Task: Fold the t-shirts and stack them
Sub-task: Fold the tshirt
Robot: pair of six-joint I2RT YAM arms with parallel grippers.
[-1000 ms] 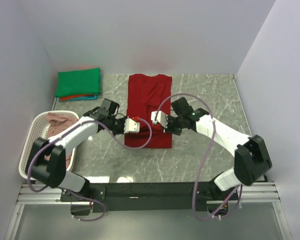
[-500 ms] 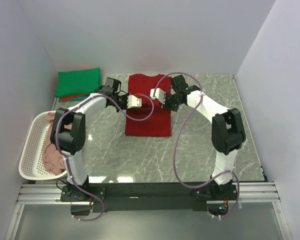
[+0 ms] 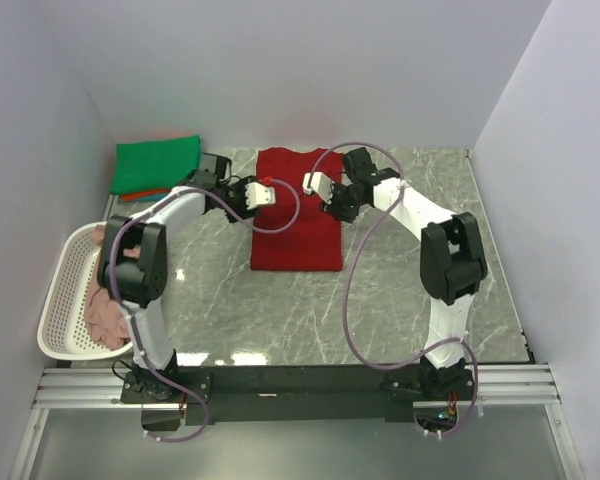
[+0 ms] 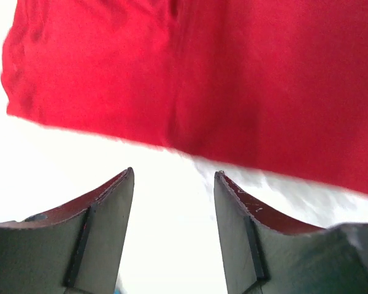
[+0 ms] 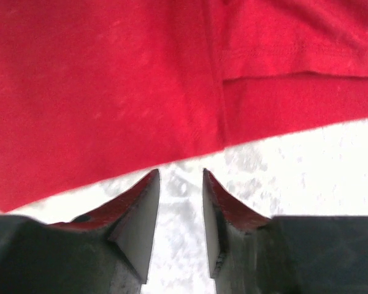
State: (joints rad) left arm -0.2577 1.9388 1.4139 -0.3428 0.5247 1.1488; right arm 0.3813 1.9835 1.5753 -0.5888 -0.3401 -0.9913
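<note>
Mid-back on table (image 3: 410,290): dark red t-shirt (image 3: 297,225), flat, narrow rectangle. Left gripper (image 4: 173,173) just off its left edge, right gripper (image 5: 181,173) off right edge; both jaws apart, empty. Green t-shirt (image 3: 157,165) back-left.

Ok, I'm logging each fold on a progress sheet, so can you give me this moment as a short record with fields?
red t-shirt: folded to a narrow rectangle, flat mid-table
left hand: open, empty, fingertips over bare table by the shirt's edge
right hand: open, empty, fingertips over bare table by the shirt's edge
folded stack: far left corner, green t-shirt on top
basket: white, left side, pink cloth inside
</note>
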